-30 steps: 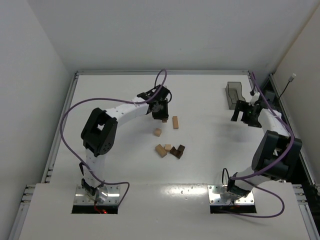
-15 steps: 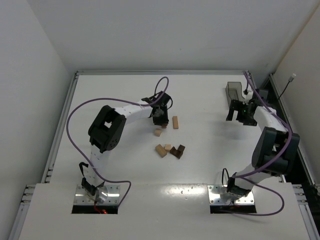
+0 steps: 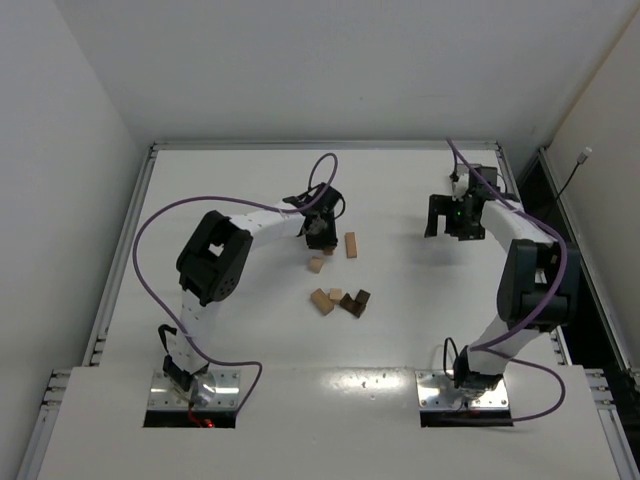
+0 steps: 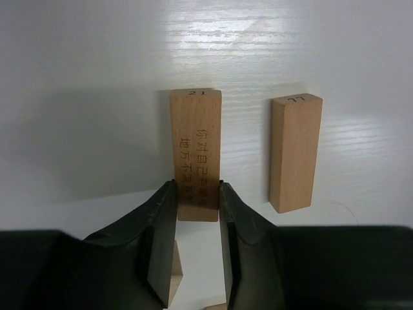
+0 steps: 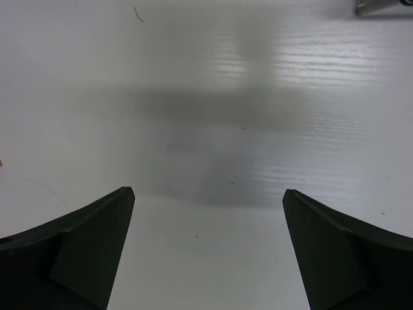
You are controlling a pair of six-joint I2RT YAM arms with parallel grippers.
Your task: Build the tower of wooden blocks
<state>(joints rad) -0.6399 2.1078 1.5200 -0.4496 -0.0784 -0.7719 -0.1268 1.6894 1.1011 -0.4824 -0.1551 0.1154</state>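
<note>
My left hand (image 4: 195,192) pinches one tan block (image 4: 195,152) by its near end. A second tan block (image 4: 295,154) lies apart at its three o'clock on the surface (image 4: 97,77). My right hand (image 5: 208,192) hangs spread wide, holding nothing.

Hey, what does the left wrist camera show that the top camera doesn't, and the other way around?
Only the left wrist view: characters engraved on the light tan oblong wooden block that the left gripper pinches, and number marks on block ends. Only the top view: the right gripper, open over the white table, and a cluster of tan and dark brown wooden blocks nearer the arm bases. Both: the left gripper shut on its block, with a second light tan oblong wooden block lying apart beside it.
</note>
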